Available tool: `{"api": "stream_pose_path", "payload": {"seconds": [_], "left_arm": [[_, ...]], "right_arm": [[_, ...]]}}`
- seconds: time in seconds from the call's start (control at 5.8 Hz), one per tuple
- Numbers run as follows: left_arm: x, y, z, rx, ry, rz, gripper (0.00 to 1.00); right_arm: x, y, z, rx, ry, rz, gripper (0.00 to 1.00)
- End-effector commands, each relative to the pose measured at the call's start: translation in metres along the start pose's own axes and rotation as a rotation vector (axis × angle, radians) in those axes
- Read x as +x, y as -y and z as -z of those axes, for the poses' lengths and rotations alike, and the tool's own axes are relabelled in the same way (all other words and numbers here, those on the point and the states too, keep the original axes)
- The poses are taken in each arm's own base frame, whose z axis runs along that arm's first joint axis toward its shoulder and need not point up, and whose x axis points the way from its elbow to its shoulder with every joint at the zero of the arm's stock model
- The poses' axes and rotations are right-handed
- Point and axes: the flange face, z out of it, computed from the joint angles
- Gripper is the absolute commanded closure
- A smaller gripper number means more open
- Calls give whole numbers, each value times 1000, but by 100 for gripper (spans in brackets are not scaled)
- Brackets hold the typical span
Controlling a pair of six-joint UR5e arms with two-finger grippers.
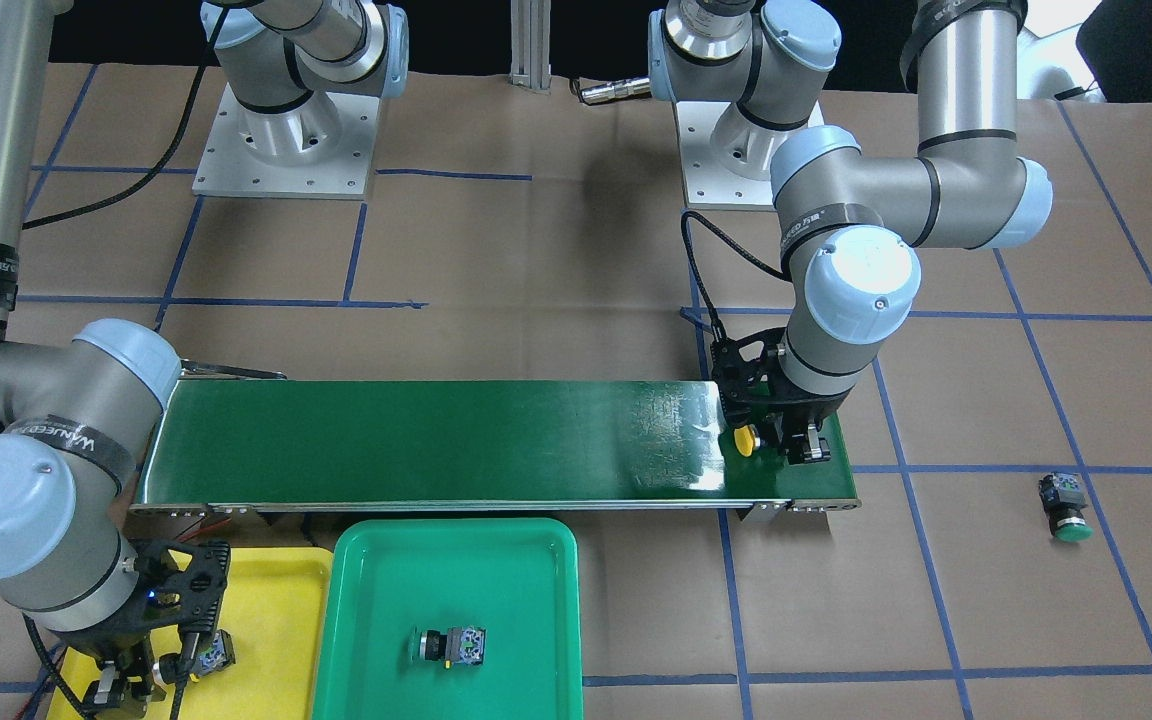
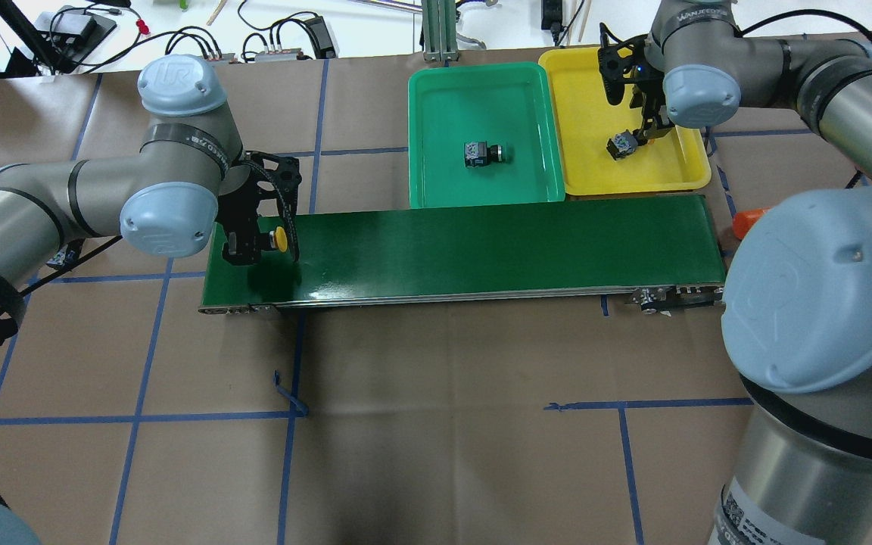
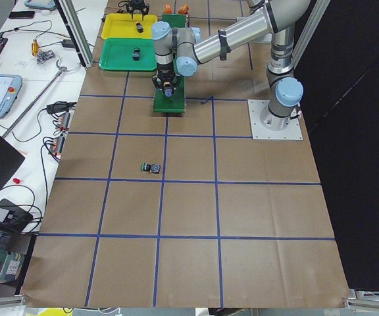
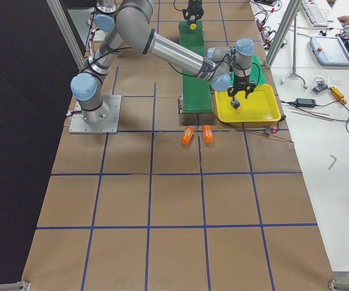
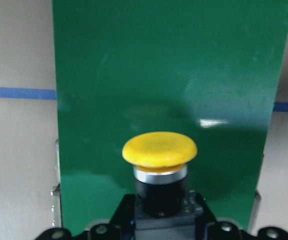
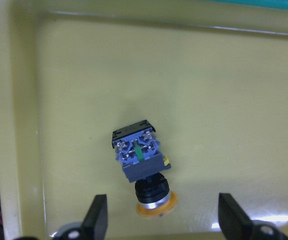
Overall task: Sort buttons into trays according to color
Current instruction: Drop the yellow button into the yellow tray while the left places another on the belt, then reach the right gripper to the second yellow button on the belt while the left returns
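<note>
The left jaws grip a yellow button [image 5: 159, 150] over the belt [image 2: 481, 242] near its end edge, most of the belt stretching ahead. The right jaws hang wide open above another yellow button [image 6: 141, 160] lying in the yellow tray [image 2: 678, 178], clear of its walls.

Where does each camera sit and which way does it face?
Front-facing: across table, faces robot; both arms.
Overhead: behind robot, looks down; both arms.
Left: table's left end; left arm near.
Right: right end; right arm near.
Left wrist: above belt; end effector holds button.
Right wrist: above yellow tray; fingertips.
Front-facing, overhead share green tray.
</note>
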Motion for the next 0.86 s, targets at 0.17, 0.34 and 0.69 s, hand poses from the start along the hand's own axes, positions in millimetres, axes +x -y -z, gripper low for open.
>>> {"api": "stream_pose_path", "payload": {"seconds": [0.17,0.34,0.69], "left_arm": [[-14,-101,19,24,31,74,1],[-16,-184,19,34,38,242,1],[-12,-309,-9,79,81,590,1]], "right_arm": [[-51,140,90,26,45,-121,0],[-83,200,123,31,65,-159,0],[-121,281,138,47,69,-189,0]]}}
